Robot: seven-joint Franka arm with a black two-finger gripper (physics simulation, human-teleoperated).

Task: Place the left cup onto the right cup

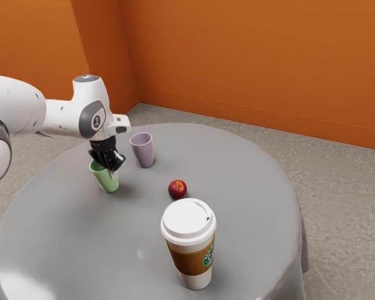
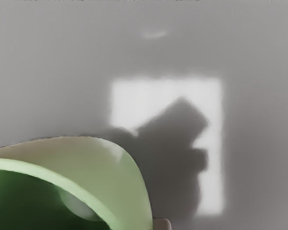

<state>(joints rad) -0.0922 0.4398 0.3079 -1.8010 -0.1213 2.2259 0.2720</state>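
Green cup [image 1: 105, 180] stands right beneath the gripper [image 1: 109, 164], rim up against it; grasping or released, I cannot tell. The paper coffee cup [image 1: 189, 247], farther off, bears a green round logo with unreadable lettering.

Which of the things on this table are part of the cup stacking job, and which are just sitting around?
Part of the job: green cup, purple cup, gripper.
Just lying about: red apple, lidded paper coffee cup.
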